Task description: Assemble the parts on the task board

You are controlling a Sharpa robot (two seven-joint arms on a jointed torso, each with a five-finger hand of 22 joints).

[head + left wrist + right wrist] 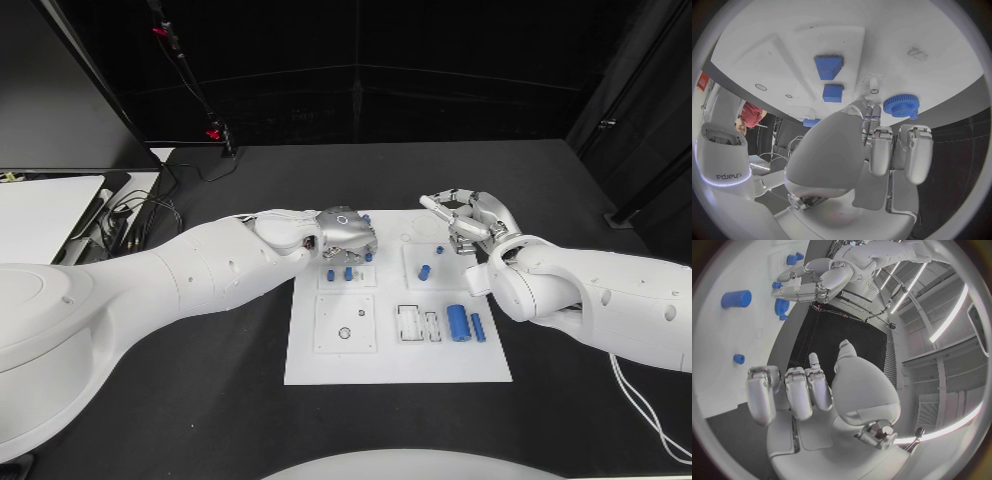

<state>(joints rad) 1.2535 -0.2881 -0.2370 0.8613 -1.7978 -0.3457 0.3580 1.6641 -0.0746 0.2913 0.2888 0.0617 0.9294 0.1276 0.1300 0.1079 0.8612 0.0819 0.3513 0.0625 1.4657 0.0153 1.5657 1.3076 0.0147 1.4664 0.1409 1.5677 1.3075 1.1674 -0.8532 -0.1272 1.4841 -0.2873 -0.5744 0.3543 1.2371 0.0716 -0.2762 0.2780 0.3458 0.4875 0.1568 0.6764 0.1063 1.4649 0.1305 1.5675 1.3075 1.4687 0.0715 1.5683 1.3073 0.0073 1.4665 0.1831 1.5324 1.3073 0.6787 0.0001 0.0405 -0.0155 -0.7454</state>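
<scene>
The white task board (397, 345) lies mid-table. My left hand (346, 232) hovers over its far left corner, fingers bent down beside a blue gear (900, 105); I cannot tell whether they grip it. The same gear (781, 306) sits just under those fingertips (795, 290) in the right wrist view. My right hand (469, 222) is above the board's far right corner, fingers loosely apart and holding nothing. Two small blue pegs (339, 273) stand near the left hand. A blue piece (426, 270) and two blue cylinders (464, 323) lie on the right side.
Two blue blocks (830, 75) sit on the board on the near side of the left hand. A white side table (43, 215) with cables stands at the far left. Bare black tabletop (188, 400) surrounds the board.
</scene>
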